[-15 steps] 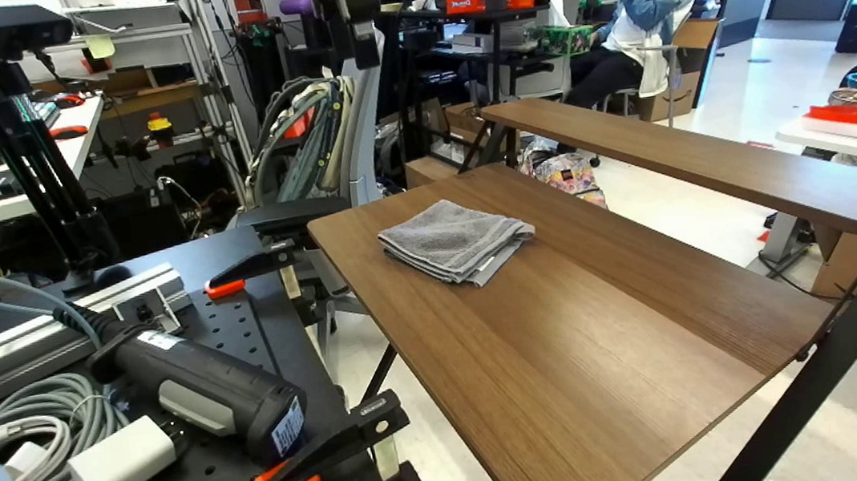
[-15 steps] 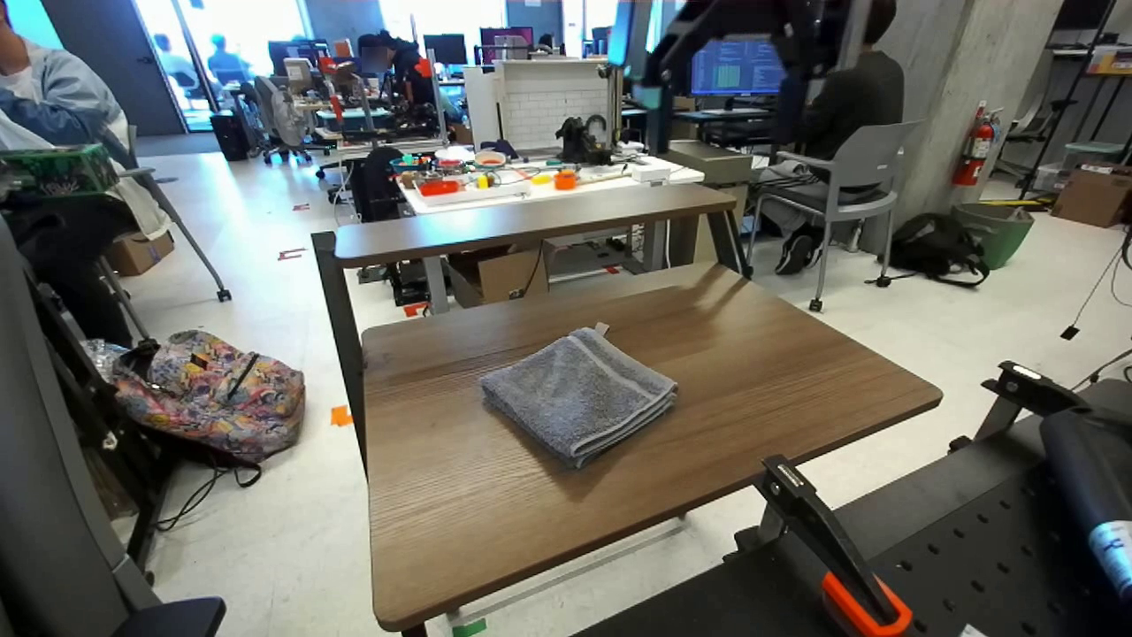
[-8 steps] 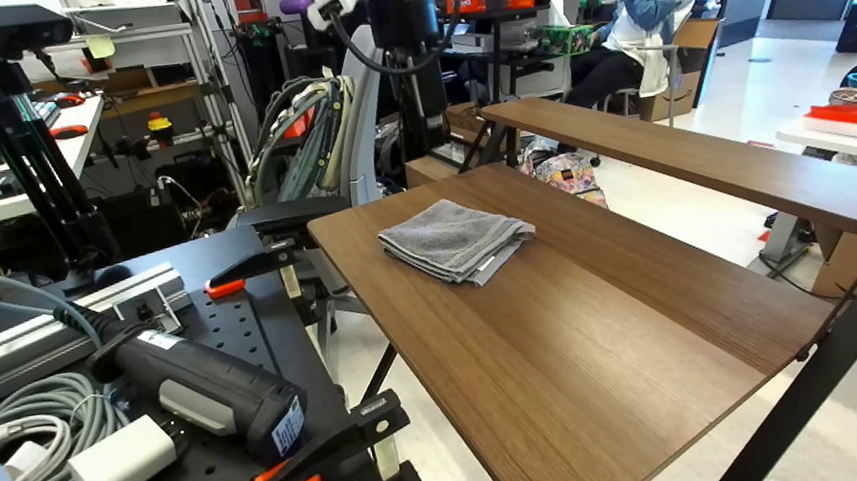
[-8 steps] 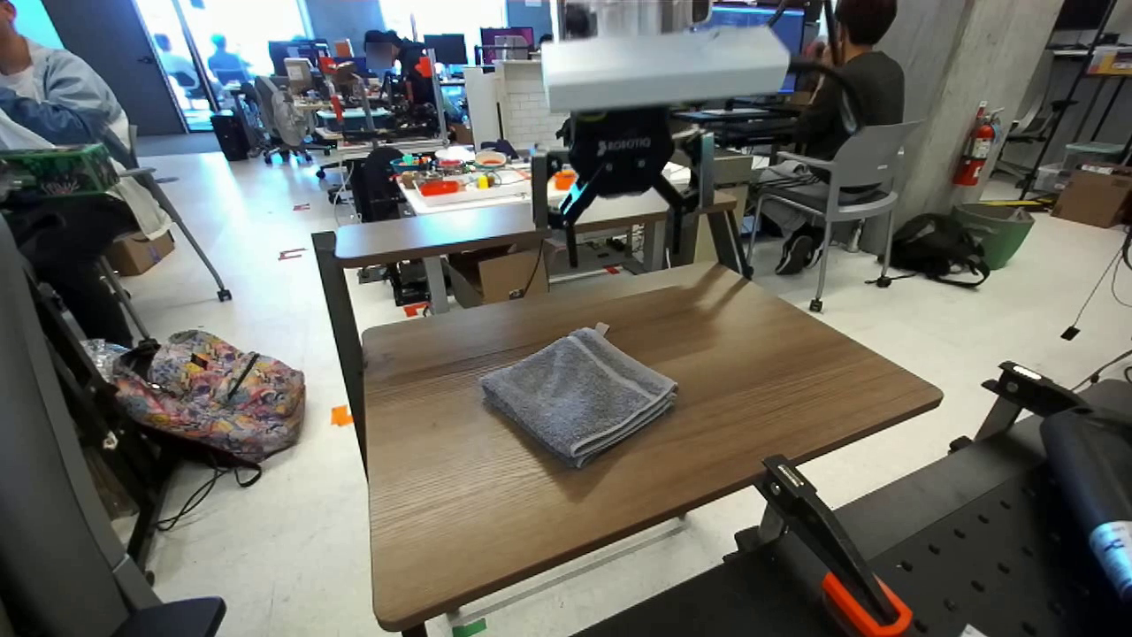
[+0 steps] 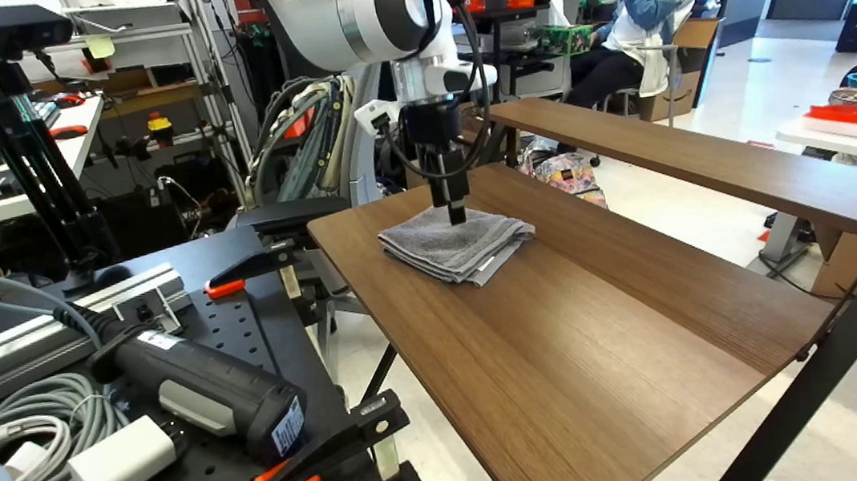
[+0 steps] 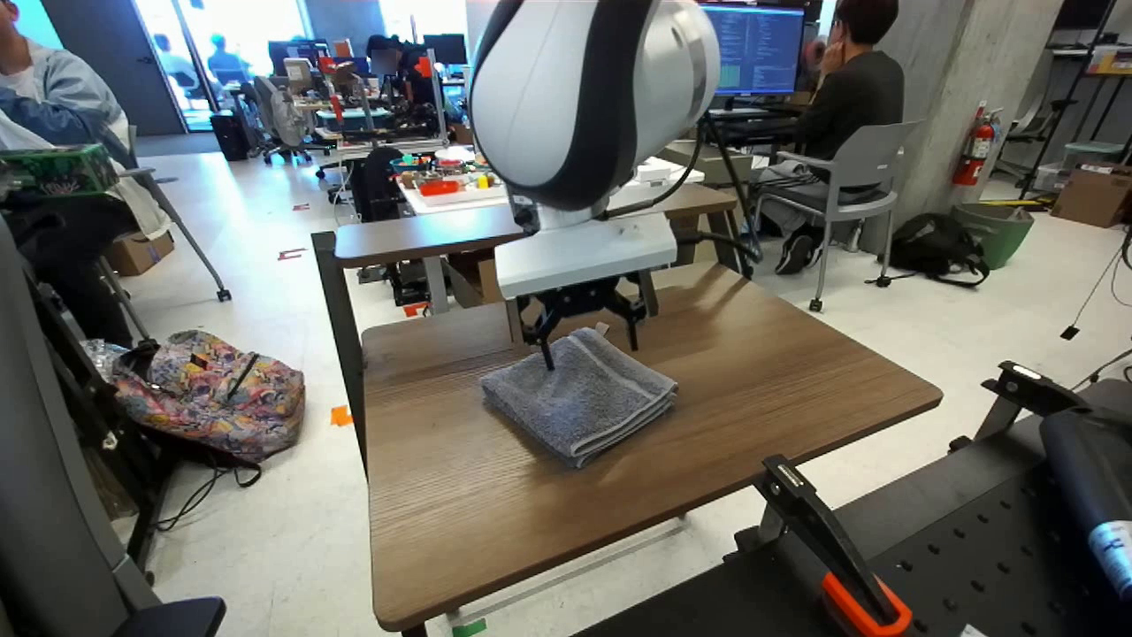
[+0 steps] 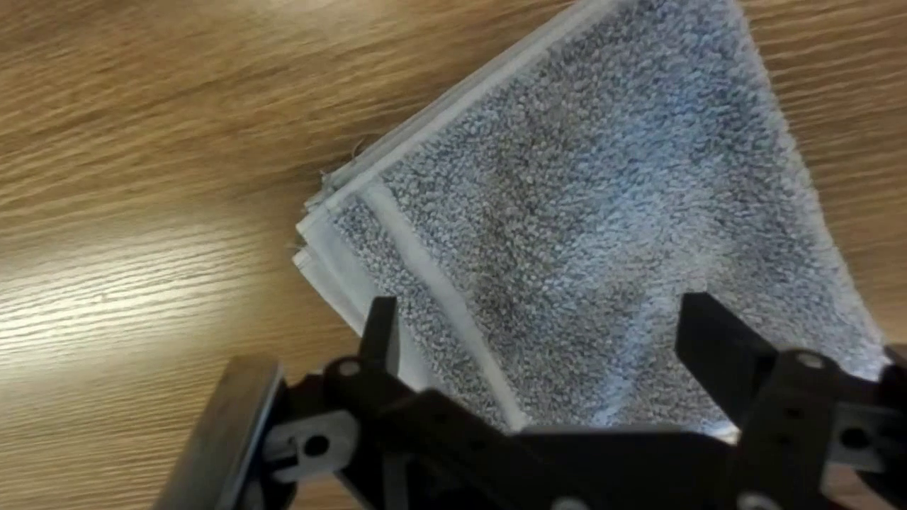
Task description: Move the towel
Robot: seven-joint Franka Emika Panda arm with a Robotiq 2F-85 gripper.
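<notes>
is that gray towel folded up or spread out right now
Folded. The towel shows several stacked layers along its edge in both exterior views.

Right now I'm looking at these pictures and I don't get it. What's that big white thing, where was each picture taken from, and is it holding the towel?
The big white thing is a robot arm. At its end is a black pincer with two fingers, a bit like your thumb and pointing finger.

Two pictures come from cameras standing apart from the robot. The close-up comes from a camera on its wrist, looking past the pincer.

On the brown table lies a grey towel, folded into layers. The fingers are spread apart over it, so nothing is held. I can't tell whether they touch the cloth. The job is to move the towel, so pinching it probably comes next.
</notes>
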